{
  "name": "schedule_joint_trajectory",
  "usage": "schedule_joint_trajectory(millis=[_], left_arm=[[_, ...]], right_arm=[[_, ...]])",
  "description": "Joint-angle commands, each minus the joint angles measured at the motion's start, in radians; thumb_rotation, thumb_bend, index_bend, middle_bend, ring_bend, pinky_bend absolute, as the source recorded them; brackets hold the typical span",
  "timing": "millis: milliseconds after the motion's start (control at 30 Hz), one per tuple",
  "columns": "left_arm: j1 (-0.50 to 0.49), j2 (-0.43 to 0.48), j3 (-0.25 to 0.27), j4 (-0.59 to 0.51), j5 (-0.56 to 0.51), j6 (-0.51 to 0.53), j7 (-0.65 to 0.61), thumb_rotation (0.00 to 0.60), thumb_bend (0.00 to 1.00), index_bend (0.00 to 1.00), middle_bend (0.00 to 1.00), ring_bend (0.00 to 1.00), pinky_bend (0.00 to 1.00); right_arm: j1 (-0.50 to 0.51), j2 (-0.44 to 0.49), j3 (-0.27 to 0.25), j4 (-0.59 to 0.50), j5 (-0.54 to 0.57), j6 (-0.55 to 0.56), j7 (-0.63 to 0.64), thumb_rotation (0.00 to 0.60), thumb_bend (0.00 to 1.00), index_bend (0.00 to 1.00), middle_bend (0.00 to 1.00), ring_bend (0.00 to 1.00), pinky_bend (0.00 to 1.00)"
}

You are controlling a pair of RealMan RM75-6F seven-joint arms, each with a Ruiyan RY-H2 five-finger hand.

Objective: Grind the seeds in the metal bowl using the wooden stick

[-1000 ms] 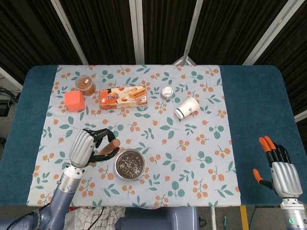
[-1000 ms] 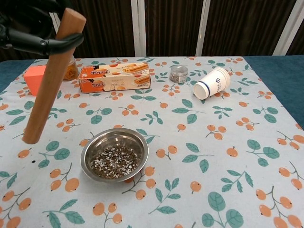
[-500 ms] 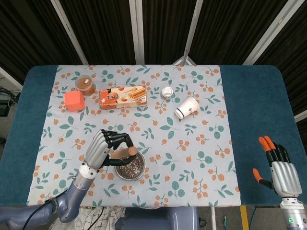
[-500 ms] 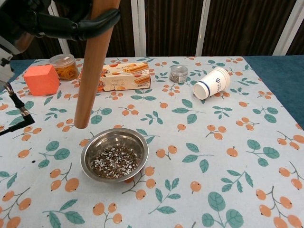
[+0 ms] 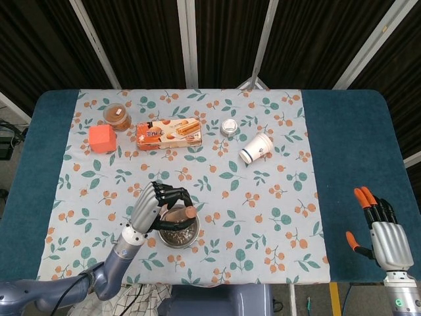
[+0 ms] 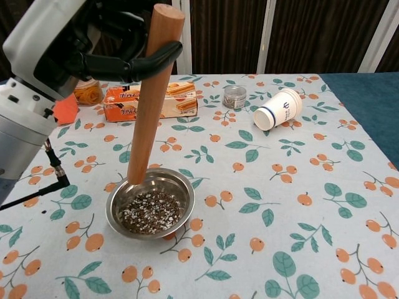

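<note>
Gripping wooden stick (image 6: 151,99) | left robot hand (image 5: 152,207) | metal bowl (image 6: 149,202) rim behind visible tip

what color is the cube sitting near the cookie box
The cube is orange-red. The head view shows it best; in the chest view the left arm hides most of it.

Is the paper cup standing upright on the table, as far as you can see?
No, the cup lies on its side beside the small tin, its mouth facing right in the chest view.
</note>
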Motion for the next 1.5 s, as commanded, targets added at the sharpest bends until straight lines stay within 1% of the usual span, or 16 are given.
schedule_joint_trajectory(millis=[33,267,533,933,1133,1333,1500], left_arm=[[-0.008,-0.032,0.008,0.049,-0.018,0.001,-0.038,0.600,0.60,0.63,0.74,0.83,0.92],[-0.037,-0.088,0.011,0.153,-0.037,-0.011,-0.109,0.600,0.60,0.63,0.74,0.83,0.92],[-0.054,-0.125,0.023,0.213,-0.045,-0.010,-0.170,0.600,0.60,0.63,0.74,0.83,0.92],[-0.039,-0.169,0.051,0.324,-0.073,0.015,-0.266,0.600,0.60,0.63,0.74,0.83,0.92],[-0.027,-0.187,0.074,0.386,-0.081,0.019,-0.308,0.600,0.61,0.63,0.74,0.83,0.92],[-0.024,-0.198,0.083,0.416,-0.083,0.025,-0.325,0.600,0.61,0.63,0.74,0.83,0.92],[-0.040,-0.201,0.073,0.412,-0.078,0.041,-0.321,0.600,0.61,0.63,0.74,0.83,0.92]], right_arm=[[0.001,0.000,0.001,0.000,0.003,-0.003,-0.001,0.600,0.37,0.00,0.00,0.00,0.00],[0.002,0.000,0.002,-0.001,0.009,-0.006,-0.002,0.600,0.37,0.00,0.00,0.00,0.00],[0.002,0.000,0.003,-0.004,0.014,-0.010,-0.005,0.600,0.37,0.00,0.00,0.00,0.00],[0.000,-0.002,0.006,-0.007,0.019,-0.005,-0.009,0.600,0.37,0.00,0.00,0.00,0.00],[0.002,-0.003,0.007,-0.008,0.024,-0.011,-0.007,0.600,0.37,0.00,0.00,0.00,0.00],[0.002,-0.003,0.007,-0.010,0.025,-0.012,-0.007,0.600,0.37,0.00,0.00,0.00,0.00],[0.002,-0.003,0.008,-0.011,0.025,-0.011,-0.006,0.600,0.37,0.00,0.00,0.00,0.00]])
